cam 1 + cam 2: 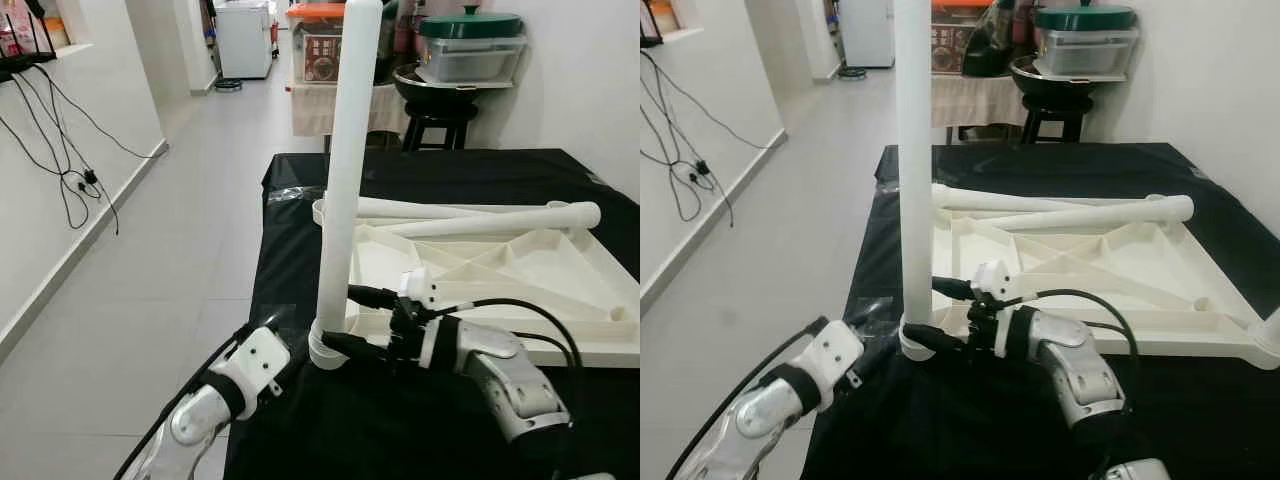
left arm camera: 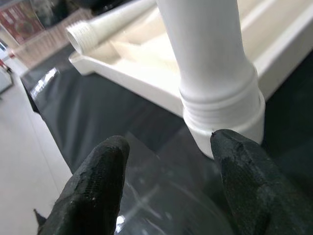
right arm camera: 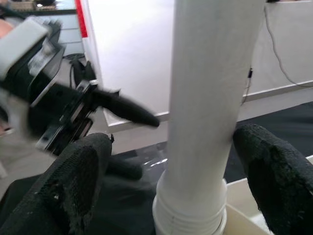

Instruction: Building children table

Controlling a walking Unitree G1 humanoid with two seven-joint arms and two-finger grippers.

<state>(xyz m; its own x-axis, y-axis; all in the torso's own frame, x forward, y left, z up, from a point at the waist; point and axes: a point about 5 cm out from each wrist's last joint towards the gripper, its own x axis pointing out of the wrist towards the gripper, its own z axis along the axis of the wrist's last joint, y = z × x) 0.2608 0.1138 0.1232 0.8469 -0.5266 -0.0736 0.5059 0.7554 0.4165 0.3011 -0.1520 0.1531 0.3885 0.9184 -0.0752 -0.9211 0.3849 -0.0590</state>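
Your right tool (image 1: pixel 350 320), spread, straddles the upright leg (image 1: pixel 352 150); grip this stiff, light, slippery tube near its threaded collar (image 2: pixel 222 105).

Head views bright, even indoor light, sharp throughout. Glossy floor tiles (image 1: pixel 190 200) left of upright table leg (image 1: pixel 345 190) carry soft pale sheen. Leg near-overexposed, faint shading down its right side. Black table cover (image 1: pixel 330 420) below leg base very dark, little detail, small glints on plastic film. Left wrist view: black fingertips (image 2: pixel 93 191) soft, out of focus; glare streaks on film before leg base. Right wrist view: left gripper (image 3: pixel 105 103) behind leg motion-blurred, background wall washed out.
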